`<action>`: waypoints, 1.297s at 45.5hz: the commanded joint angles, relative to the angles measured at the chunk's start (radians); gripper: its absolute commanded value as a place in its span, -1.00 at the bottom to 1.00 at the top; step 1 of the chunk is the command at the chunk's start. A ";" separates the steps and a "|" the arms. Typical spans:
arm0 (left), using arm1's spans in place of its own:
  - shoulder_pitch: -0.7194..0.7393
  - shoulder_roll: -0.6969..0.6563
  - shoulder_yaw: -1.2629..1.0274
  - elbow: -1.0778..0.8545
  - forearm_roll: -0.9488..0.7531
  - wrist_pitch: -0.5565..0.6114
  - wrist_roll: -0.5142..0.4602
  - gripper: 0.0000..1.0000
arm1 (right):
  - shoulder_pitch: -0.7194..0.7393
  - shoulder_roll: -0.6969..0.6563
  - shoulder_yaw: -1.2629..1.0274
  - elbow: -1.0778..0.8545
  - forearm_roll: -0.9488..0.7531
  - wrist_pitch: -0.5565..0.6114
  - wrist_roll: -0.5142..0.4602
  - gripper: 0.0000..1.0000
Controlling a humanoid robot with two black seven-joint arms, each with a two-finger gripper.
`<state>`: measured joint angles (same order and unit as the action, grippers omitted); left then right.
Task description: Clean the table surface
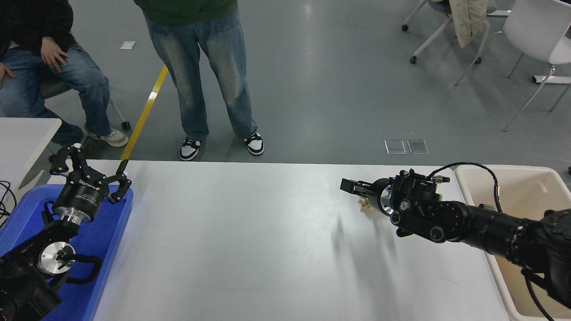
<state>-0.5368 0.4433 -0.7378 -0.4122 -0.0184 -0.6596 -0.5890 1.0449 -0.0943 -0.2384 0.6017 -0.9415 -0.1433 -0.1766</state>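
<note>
The table surface (245, 232) is a wide light grey-white top filling the lower picture. A crumpled beige paper wad (366, 206) lies on it at the right, and only a small edge of it shows. My right gripper (353, 187) hangs just over the wad, pointing left and low to the table; from this angle I cannot tell how it stands. The black right arm behind it covers most of the wad. My left gripper (89, 168) is parked open above the blue tray at the lower left, holding nothing.
A blue plastic tray (109, 232) sits under the left arm. A beige bin (508, 170) stands off the table's right end. A smaller white table (22, 133) is at the far left. One person stands and one sits beyond the far edge; chairs are at the top right.
</note>
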 commanded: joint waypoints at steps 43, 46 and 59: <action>0.000 0.000 0.000 0.000 0.000 0.000 0.000 1.00 | -0.066 0.094 -0.124 -0.315 0.217 -0.019 -0.011 0.99; 0.000 0.000 0.000 0.000 0.000 0.000 0.000 1.00 | -0.072 0.094 -0.124 -0.353 0.224 -0.018 -0.011 0.99; 0.000 0.000 0.000 0.001 0.000 0.000 0.000 1.00 | -0.094 0.094 -0.114 -0.369 0.230 -0.019 -0.011 0.98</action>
<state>-0.5369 0.4433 -0.7378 -0.4126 -0.0184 -0.6596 -0.5891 0.9705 -0.0002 -0.3598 0.2569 -0.7365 -0.1607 -0.1872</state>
